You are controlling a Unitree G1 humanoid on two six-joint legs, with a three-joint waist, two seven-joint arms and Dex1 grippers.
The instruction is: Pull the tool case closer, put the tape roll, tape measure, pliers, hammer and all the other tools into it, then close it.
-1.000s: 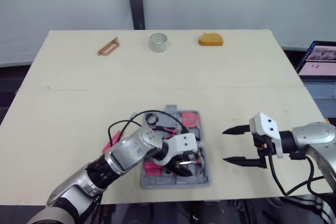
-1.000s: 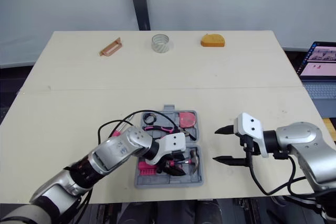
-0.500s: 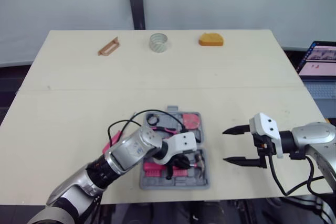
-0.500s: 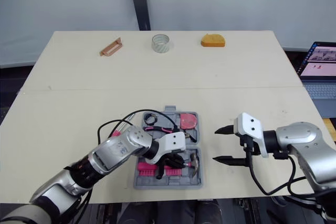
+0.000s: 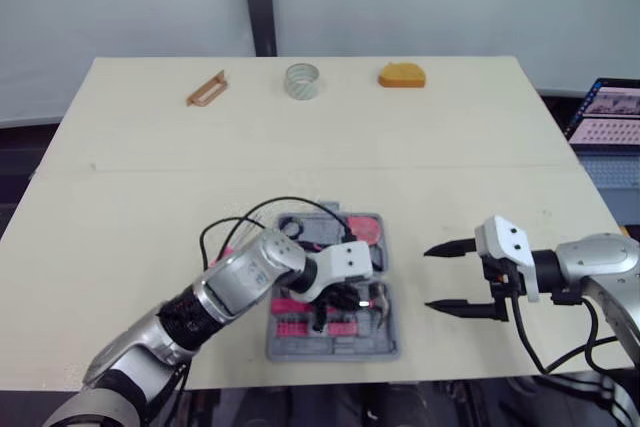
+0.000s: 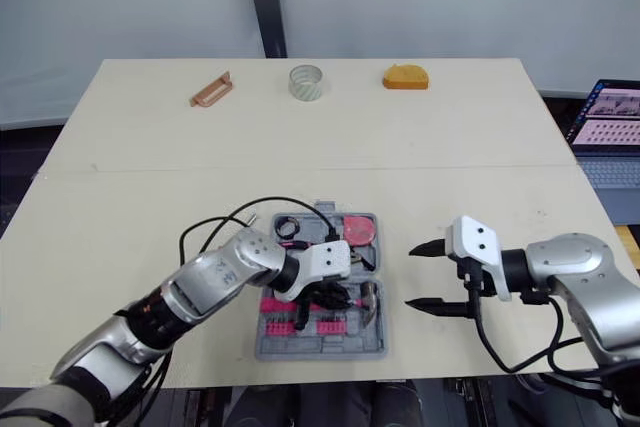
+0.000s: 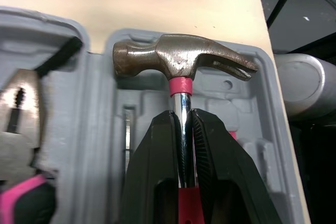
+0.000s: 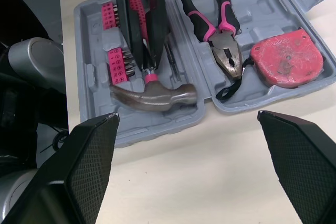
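The grey tool case lies open near the table's front edge. In it are pink-handled pliers, a red tape measure, pink bits and the hammer. My left gripper reaches into the case's near half and is shut on the hammer's shaft just behind the head. My right gripper hovers open to the right of the case, holding nothing. A clear tape roll stands at the table's far edge.
An orange-brown flat tool and a yellow-orange object lie beside the tape roll along the far edge. A laptop sits off the table's right side. Bare tabletop stretches between the case and the far objects.
My left gripper has shifted a little farther back over the case, and closed on the hammer, and its forearm has swung. The right gripper has stayed put.
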